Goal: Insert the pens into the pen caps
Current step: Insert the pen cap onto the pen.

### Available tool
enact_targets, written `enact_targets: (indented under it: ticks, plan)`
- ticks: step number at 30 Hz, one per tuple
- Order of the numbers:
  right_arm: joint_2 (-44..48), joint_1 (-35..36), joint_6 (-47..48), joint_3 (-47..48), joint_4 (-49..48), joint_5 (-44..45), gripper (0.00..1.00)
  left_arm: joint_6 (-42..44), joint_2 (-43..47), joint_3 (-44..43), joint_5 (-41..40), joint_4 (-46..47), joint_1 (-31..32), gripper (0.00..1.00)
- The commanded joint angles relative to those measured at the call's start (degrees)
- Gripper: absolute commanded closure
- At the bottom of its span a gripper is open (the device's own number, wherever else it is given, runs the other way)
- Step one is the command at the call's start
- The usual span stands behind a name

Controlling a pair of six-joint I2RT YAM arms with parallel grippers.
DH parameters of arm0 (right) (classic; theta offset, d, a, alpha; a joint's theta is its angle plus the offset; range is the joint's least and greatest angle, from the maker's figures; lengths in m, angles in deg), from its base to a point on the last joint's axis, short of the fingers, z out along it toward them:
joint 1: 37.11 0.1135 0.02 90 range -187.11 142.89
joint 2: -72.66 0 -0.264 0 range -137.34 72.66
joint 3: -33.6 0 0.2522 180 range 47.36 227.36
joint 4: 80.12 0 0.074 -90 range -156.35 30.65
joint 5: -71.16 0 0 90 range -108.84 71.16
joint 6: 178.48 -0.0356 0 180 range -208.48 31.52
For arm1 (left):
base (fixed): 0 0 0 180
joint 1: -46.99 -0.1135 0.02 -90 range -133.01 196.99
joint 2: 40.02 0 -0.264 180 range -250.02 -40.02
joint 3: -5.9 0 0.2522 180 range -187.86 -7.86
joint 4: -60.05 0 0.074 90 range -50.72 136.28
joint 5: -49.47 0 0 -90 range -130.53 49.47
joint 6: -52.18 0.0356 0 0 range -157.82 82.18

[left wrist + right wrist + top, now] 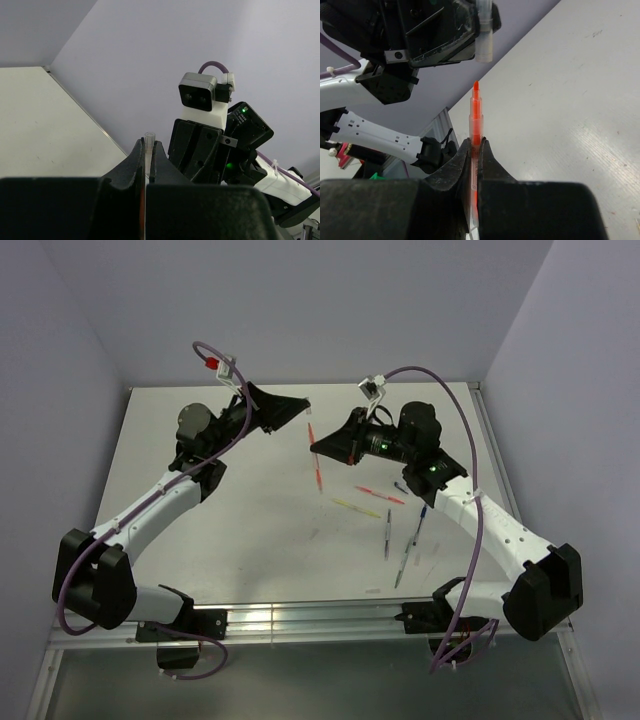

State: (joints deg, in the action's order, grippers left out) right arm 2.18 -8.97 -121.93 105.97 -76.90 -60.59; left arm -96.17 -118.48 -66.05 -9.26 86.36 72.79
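We are pinching an orange pen [476, 112] in our right gripper [475, 147], tip pointing just below the pale cap [484, 35] that our left gripper [148, 150] is clamping, the two still apart. This capping looks unfinished, and several more pens [388, 535] are waiting on the table [250, 530]. We are finding no readable writing

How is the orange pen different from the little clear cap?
The orange pen is bright and long; the cap is pale, see-through and short. The pen sits in the right gripper, the cap in the left gripper. The pen ends in a point; the cap is a blunt tube. Both are pinched, not yet joined.
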Motion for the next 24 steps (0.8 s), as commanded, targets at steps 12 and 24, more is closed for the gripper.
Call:
enact_targets:
  ticks: [12,24]
  plan:
    - [1.3,-2.8,-2.0,2.9,-1.4,-1.0,1.0,2.1,1.6,-0.8,1.1,1.1,1.6,1.0]
    - [0.6,-2.8,-3.5,2.7,-2.3,-3.1,1.0,3.3,1.6,-0.9,-0.4,-0.6,1.7,1.0]
